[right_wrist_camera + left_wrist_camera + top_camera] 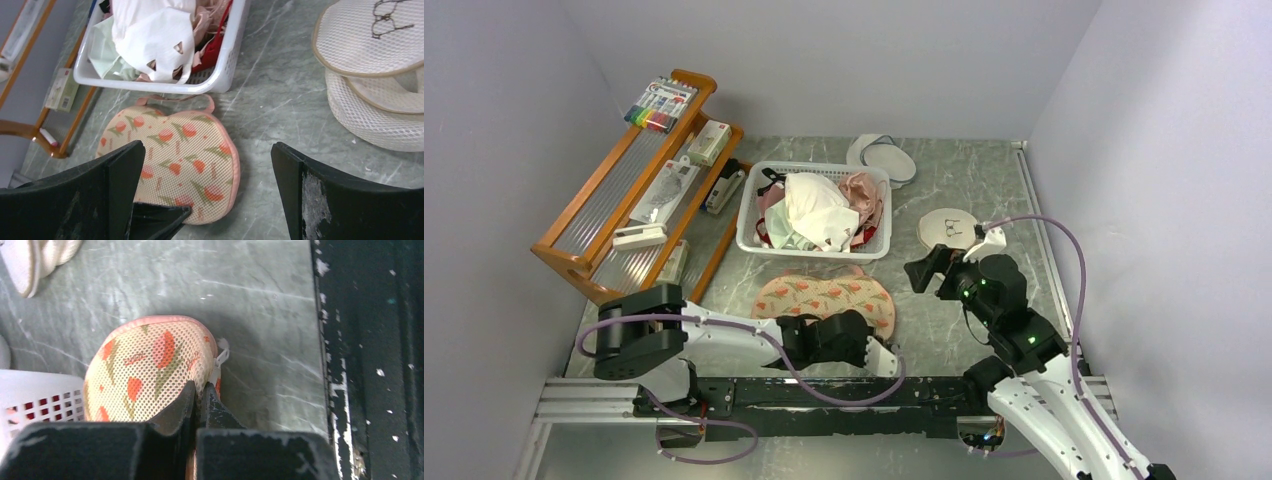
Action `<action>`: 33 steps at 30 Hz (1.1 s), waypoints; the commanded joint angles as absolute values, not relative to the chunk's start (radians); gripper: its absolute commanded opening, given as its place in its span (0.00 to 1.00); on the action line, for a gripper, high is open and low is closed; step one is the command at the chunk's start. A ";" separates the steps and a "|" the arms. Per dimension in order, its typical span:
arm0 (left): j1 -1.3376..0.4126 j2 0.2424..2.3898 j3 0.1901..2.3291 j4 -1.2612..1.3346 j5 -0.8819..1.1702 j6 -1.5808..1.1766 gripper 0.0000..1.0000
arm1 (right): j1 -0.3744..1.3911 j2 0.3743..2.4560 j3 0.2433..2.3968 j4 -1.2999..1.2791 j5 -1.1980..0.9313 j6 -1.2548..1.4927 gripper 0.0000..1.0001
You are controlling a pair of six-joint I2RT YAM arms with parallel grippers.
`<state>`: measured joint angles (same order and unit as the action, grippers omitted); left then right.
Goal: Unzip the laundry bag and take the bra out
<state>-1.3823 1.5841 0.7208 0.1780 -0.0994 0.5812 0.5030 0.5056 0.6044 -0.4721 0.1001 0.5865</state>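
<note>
Laundry bag lies flat and closed on worktop, just in front of white basket. Left pincer closed tight at bag's near edge; whether it pinches anything, cannot tell. Right pincer wide, empty, right of bag.

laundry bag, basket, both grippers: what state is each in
laundry bag: closed, lying flat
left gripper: shut, tips at the bag's edge
right gripper: wide open, holding nothing
white basket: heaped with garments
</note>
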 commanded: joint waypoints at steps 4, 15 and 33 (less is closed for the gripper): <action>-1.331 1.502 0.777 0.208 -0.088 0.455 0.07 | 0.499 0.455 0.612 -0.511 -0.006 0.618 0.99; -1.272 1.407 0.774 0.231 -0.038 0.352 0.07 | 0.498 0.461 0.590 -0.635 -0.251 0.675 0.72; -1.239 1.359 0.778 0.215 -0.023 0.337 0.07 | 0.498 0.592 0.217 0.003 -0.595 0.715 0.31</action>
<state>-1.2449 1.3964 0.7456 0.1898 -0.0574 0.3500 0.5022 0.5732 0.2604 -0.2085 -0.5430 0.6987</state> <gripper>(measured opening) 0.096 0.307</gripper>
